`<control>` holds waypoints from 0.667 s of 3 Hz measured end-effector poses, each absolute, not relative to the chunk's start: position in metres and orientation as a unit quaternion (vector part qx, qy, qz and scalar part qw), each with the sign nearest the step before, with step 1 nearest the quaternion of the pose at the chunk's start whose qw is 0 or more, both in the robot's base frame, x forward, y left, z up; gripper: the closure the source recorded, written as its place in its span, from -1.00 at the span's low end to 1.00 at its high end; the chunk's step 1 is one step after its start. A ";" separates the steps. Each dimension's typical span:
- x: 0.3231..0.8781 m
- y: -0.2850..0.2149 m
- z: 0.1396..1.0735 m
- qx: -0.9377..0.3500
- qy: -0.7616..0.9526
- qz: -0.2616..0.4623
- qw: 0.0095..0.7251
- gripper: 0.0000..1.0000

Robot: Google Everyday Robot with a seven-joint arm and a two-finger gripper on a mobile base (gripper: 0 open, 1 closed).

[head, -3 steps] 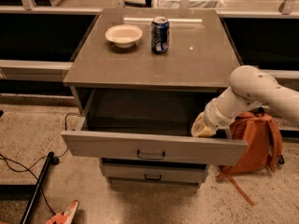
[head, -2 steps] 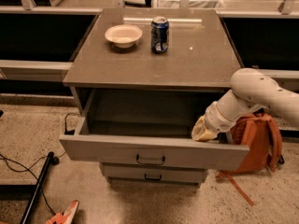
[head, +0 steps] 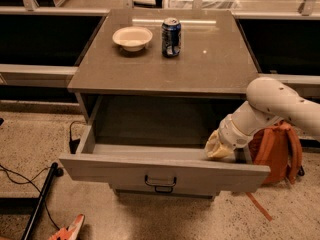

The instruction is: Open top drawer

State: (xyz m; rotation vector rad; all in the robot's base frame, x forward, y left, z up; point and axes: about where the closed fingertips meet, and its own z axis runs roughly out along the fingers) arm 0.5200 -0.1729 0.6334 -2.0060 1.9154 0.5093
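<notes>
The top drawer (head: 115, 171) of the grey cabinet stands pulled far out, its wide grey front facing me with a small dark loop handle (head: 160, 182) at centre. Its pale grey inside shows. My white arm comes in from the right, and my gripper (head: 218, 147) sits at the drawer's right inner side, just behind the front panel. A narrower drawer shows only as a sliver below the open one.
On the cabinet top (head: 210, 69) stand a white bowl (head: 132, 37) and a blue soda can (head: 171, 37). An orange backpack (head: 278, 151) leans on the floor at the right. Black cables (head: 30, 184) and an orange object (head: 67, 229) lie on the floor at the left.
The top drawer has slid further out toward me, and my gripper has come forward with it at its right inner side.
</notes>
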 end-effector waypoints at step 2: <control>0.490 -0.161 0.632 -0.711 0.660 0.200 0.139 1.00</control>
